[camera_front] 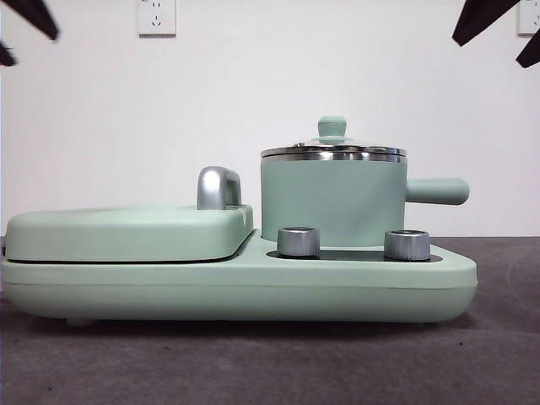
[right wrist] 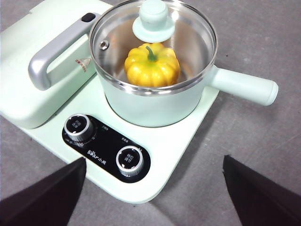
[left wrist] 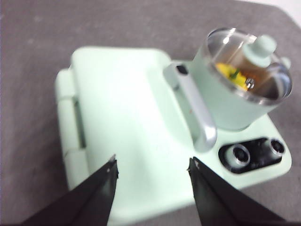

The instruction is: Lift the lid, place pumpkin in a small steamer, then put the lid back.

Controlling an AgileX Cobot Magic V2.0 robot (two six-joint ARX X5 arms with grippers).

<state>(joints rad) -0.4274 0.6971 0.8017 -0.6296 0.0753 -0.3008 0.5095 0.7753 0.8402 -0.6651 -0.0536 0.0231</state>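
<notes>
Sitting inside the small steamer (right wrist: 155,101) is the pumpkin (right wrist: 152,65), a glossy yellow-orange ribbed toy with a short curved green stem, resting on the shiny steel floor of the pot. The lid (right wrist: 153,21), clear glass with a steel rim and a mint-green knob, lies closed on the steamer's rim, so the pumpkin is seen through the glass. The steamer is a mint-green cylinder with a stubby side handle, standing on a long mint-green appliance base (right wrist: 176,155), just behind a black panel with two silver knobs (right wrist: 80,127). Beside it on the same base lies a wide flat griddle cover (left wrist: 122,122) with a chrome handle (left wrist: 195,113). The right wrist view, from above, shows the pumpkin clearly; the left wrist view gives only a blurred yellow patch through the lid. The front view, level with the grey table (camera_front: 270,363), hides the pumpkin behind the pot wall and shows only the lid's rim and knob in profile, plus a wall socket (camera_front: 156,16). The left gripper (left wrist: 153,169) hangs above the griddle cover with its jaws apart, gripping nothing. The right gripper (right wrist: 155,183) hangs above the base's knob end, jaws wide apart and empty. Both arms show in the front view only as black tips at the top corners.
</notes>
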